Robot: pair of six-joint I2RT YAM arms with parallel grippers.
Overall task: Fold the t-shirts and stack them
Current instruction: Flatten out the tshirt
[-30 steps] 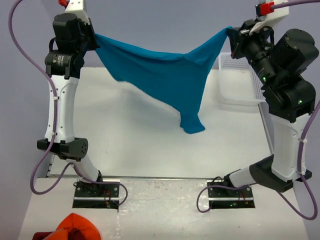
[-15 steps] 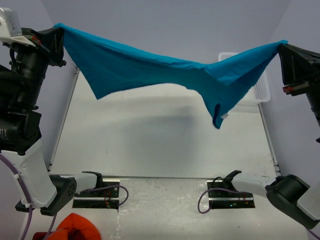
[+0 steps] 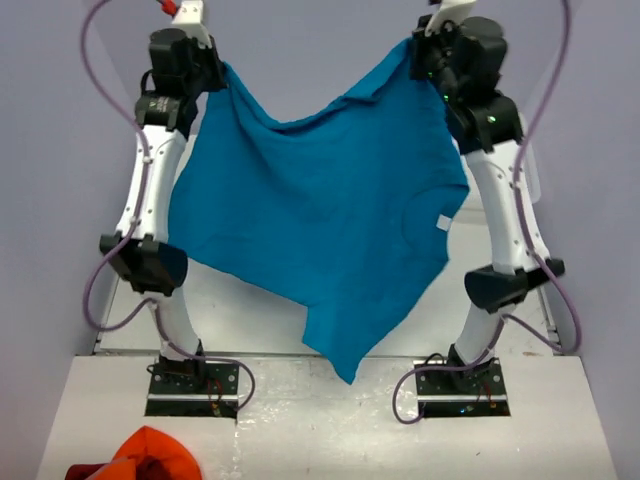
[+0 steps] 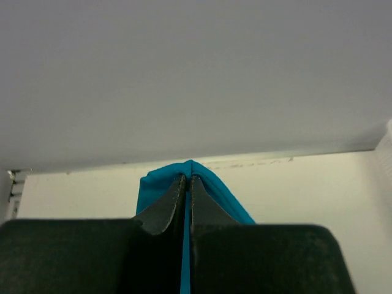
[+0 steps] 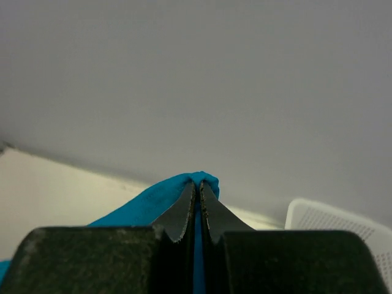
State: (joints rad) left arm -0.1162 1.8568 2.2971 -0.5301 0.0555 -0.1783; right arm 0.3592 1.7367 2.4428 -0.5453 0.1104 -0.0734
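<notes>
Two raised arms hang the teal t-shirt (image 3: 320, 230) above the worktop (image 3: 330, 425), lowest corner over its near edge; the left wrist view shows the left pincer (image 4: 187, 181) clamped on its fabric, and the right wrist view shows the right pincer (image 5: 197, 187) clamped likewise.

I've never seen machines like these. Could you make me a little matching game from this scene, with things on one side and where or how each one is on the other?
Things:
1. teal t-shirt
2. orange-red cloth
3. white basket
4. left tool

Place or state:
A. bunched up at the near left edge of the overhead view
B. pinched shut on a fold of fabric
C. hanging spread out in the air, held up by two top corners
D. dotted with small holes, low right in the right wrist view

Pairs: 1-C, 2-A, 3-D, 4-B
</notes>
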